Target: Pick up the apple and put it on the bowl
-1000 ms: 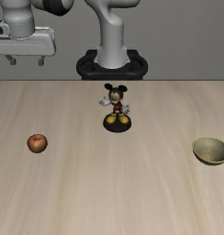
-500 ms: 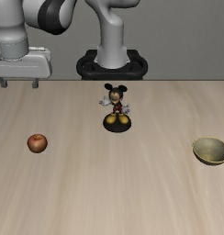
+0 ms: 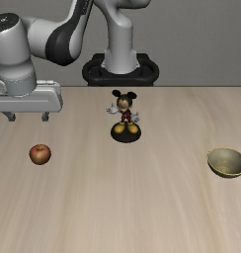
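Though edge-clipped, pincer point(image 3: 27, 117) seemingly above apple point(image 3: 40, 154).

We see the arm point(image 3: 68, 35) rise from its dark round base point(image 3: 120, 71) as a pale upright column. It bends over at the top and sweeps toward the exterior view's left. A black joint band sits just before the bulky grey wrist point(image 3: 14, 49). Below the wrist hangs the gripper point(image 3: 28, 117), its broad pale body held level. We find its two short dark fingers point(image 3: 11, 117) pointing straight down, spread wide apart.
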